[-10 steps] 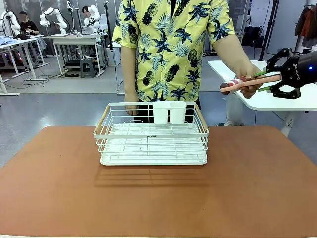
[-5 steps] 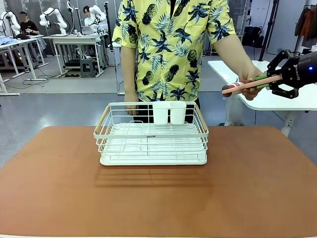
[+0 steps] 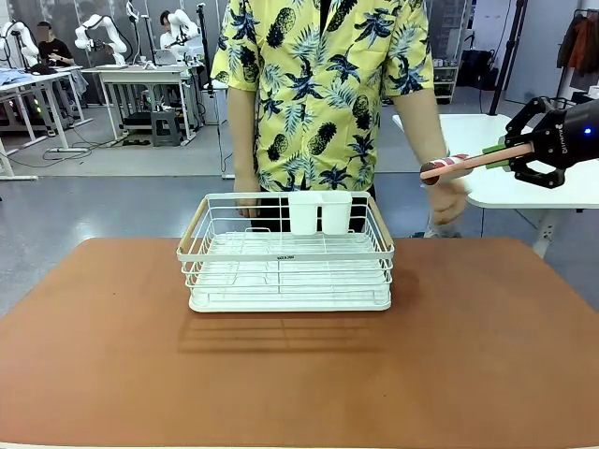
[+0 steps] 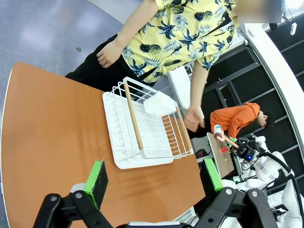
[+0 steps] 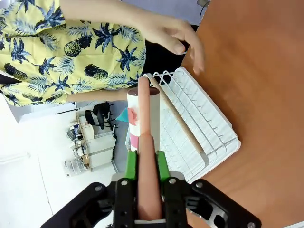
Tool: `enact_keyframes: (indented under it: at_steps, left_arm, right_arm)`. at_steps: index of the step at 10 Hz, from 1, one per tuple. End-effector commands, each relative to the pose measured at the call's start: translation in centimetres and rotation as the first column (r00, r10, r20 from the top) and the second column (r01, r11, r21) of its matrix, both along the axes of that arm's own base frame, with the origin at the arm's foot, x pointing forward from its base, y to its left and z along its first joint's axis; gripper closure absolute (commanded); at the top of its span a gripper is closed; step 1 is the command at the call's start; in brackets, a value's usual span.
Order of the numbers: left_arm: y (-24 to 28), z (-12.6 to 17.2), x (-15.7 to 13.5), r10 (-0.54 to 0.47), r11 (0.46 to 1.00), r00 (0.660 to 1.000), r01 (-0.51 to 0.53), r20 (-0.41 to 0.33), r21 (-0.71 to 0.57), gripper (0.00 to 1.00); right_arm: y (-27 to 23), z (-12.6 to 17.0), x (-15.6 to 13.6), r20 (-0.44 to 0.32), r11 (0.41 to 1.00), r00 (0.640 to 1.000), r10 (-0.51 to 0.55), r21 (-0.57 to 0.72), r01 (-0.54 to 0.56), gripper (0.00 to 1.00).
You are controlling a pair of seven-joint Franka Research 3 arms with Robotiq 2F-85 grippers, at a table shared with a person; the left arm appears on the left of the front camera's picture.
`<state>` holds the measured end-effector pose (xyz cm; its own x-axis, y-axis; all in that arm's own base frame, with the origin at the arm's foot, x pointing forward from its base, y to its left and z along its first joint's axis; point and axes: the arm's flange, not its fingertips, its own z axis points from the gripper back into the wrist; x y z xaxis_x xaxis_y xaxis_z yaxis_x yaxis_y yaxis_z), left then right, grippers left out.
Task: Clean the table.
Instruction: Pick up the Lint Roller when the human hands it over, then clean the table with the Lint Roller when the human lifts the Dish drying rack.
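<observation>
Now that the person's hand (image 3: 447, 199) has let go of the long-handled utensil (image 3: 459, 165) and dropped just below it, the right tool (image 3: 496, 155) carries that utensil alone. Its green pads are closed tight on the pinkish handle, and the patterned cylindrical head sticks out toward 9 o'clock in the front view. Half a second ago that hand was still wrapped round the head end, so the handover looks finished. What is left, I judge, is to bring the utensil across and down into the white wire dish rack (image 3: 285, 271), perhaps into one of the two white cups (image 3: 320, 212) at its far rim. The right tool hangs in the air out toward 2 o'clock from the counter's middle, past the far right corner. The left tool (image 4: 154, 175) is spread wide with nothing between its pads, above the counter (image 3: 468, 337) with the rack ahead of it. The counter fills the lower half of the front view. Its top is a smooth matte terracotta with rounded corners and no spill or crumb that I can make out. It bears the rack at 12 o'clock, close to the far edge, with a faint shadow on the near side.
</observation>
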<state>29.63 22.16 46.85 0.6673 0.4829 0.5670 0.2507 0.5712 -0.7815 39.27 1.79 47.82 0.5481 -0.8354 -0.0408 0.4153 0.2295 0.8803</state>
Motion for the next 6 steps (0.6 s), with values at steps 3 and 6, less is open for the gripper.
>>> enact_keyframes:
  at_steps: [3,6]
  left_arm:
    - [0.14,0.05,-0.06,0.003,1.0,1.0,-0.003,0.004,-0.004,0.0]
    - [0.14,0.05,-0.06,0.003,1.0,1.0,-0.003,0.004,-0.004,0.0]
  right_arm:
    - [0.09,0.22,0.01,0.005,1.0,1.0,0.002,0.0,-0.002,0.97]
    - [0.09,0.22,0.01,0.005,1.0,1.0,0.002,0.0,-0.002,0.97]
